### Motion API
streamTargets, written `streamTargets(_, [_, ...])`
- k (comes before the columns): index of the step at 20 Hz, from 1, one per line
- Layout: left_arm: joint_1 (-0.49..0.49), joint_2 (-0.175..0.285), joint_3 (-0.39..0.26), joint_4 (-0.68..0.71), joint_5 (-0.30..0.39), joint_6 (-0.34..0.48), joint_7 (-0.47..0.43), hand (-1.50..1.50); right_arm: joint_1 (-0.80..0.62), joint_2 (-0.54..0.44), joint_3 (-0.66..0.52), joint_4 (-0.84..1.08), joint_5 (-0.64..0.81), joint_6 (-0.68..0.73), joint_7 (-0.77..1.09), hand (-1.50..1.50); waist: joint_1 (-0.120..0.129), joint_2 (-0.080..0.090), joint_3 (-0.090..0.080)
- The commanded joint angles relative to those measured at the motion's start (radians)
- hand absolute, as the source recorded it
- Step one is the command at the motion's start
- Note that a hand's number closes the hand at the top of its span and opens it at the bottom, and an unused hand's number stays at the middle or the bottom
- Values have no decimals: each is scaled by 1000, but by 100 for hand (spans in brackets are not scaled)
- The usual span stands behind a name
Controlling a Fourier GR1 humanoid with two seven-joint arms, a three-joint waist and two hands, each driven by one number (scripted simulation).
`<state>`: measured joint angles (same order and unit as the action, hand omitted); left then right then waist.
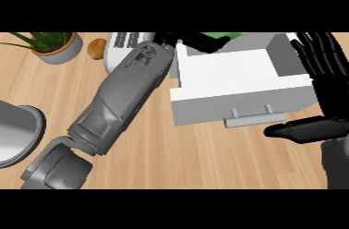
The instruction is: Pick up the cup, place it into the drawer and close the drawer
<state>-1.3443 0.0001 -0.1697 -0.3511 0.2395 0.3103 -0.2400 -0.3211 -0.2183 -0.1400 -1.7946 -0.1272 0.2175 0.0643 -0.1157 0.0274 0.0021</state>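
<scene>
Holds small green cup (228,35) in curled fingers of left hand (194,41), over the open white box drawer's (238,101) rear, apparently for lowering inside. Rests right hand (320,62) beside drawer, fingers straight, spread.

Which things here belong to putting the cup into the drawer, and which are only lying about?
For the job:
green cup
open white drawer
left hand, fingers round the cup
right hand, open at the right edge

Lying about:
potted plant
brown round thing
white slotted appliance
grey round pan
</scene>
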Motion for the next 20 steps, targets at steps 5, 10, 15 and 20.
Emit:
streamTargets(5, [25, 0, -136, 68, 54, -72, 41, 150, -29, 15, 32, 26, -2, 21, -22, -150, -57, 13, 1])
streamTargets(10, [69, 0, -136, 45, 115, -54, -24, -150, -60, 16, 63, 11, -16, 45, -4, -150, -88, 24, -1])
streamTargets(15, [72, 0, -107, -9, 217, -76, -80, -150, -84, 49, 139, 28, -128, 149, 28, 150, -82, 22, -2])
streamTargets(20, [69, 0, -86, -55, 297, -80, -192, -150, -116, -1, 209, 39, -239, 316, 77, 150, -71, 19, -3])
